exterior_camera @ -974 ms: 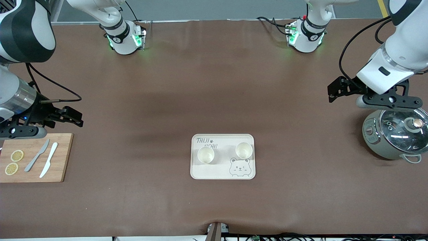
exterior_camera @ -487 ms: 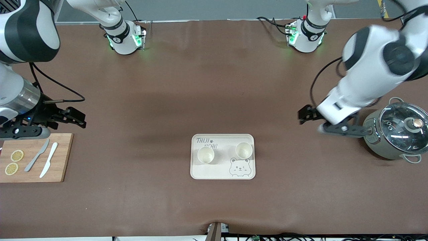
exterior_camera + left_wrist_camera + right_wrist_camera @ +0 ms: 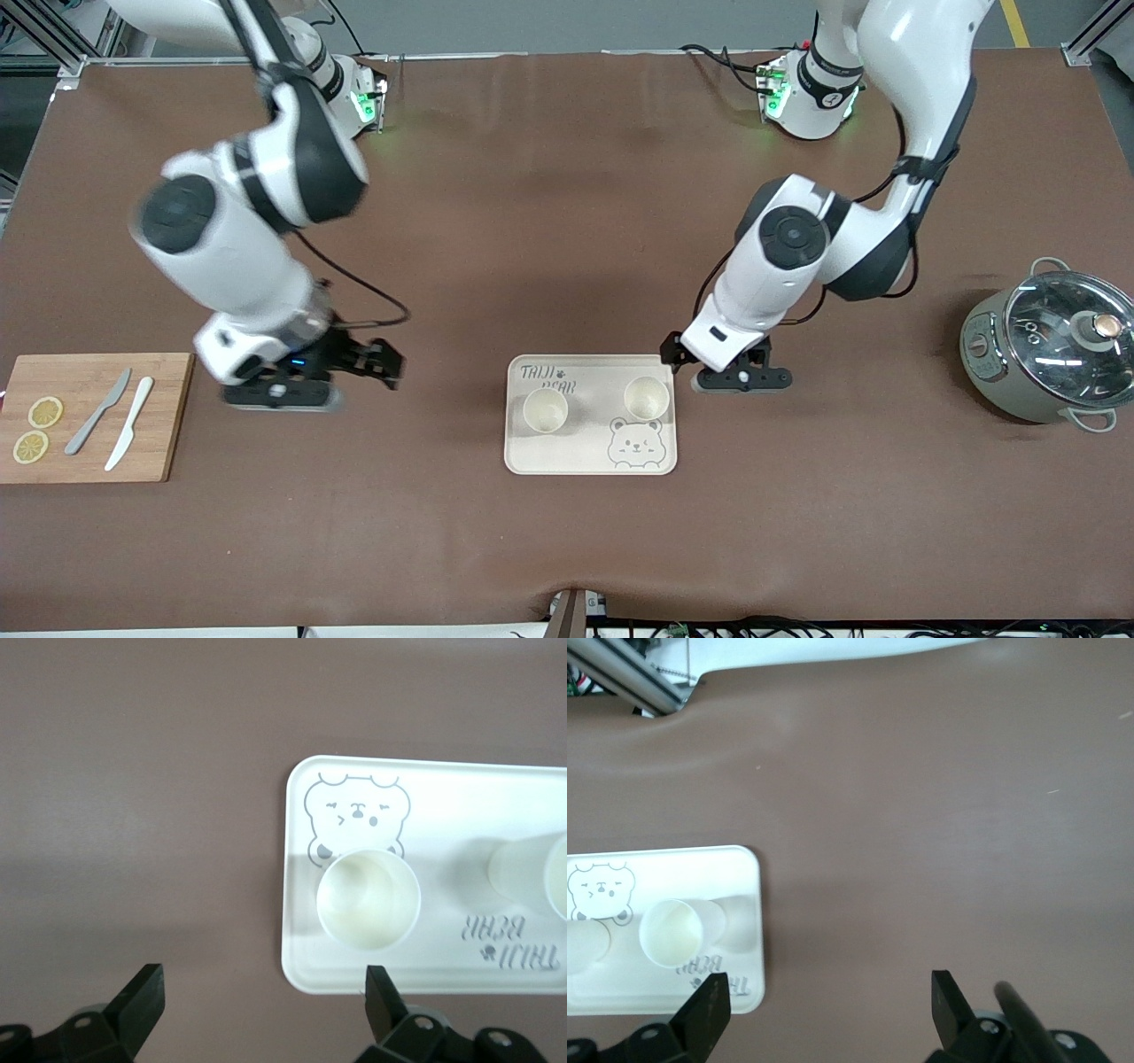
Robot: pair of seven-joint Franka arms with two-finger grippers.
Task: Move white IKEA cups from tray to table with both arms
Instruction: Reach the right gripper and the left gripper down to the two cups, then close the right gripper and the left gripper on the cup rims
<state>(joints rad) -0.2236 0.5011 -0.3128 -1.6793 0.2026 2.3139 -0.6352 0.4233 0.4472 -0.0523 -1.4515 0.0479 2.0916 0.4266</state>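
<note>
Two plain cream-white handleless cups (image 3: 545,410) (image 3: 646,398) stand on one cream bear-printed tray (image 3: 590,461) lettered "TAIJI BEAR". Left gripper (image 3: 675,353) and right gripper (image 3: 385,365) hover nearby, jaws apart.

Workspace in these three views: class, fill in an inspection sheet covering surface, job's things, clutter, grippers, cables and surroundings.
Surface: brown table mat.
Job's things: two cream-white handleless cups upright on the bear-printed cream tray.
Clutter: wooden cutting board with lemon slices, two knives; grey-green pot with glass lid.
Grippers: left gripper at the tray's corner, jaws open; right gripper over bare mat, jaws open.
Cables: black, along both arms.
Surroundings: metal framing.
</note>
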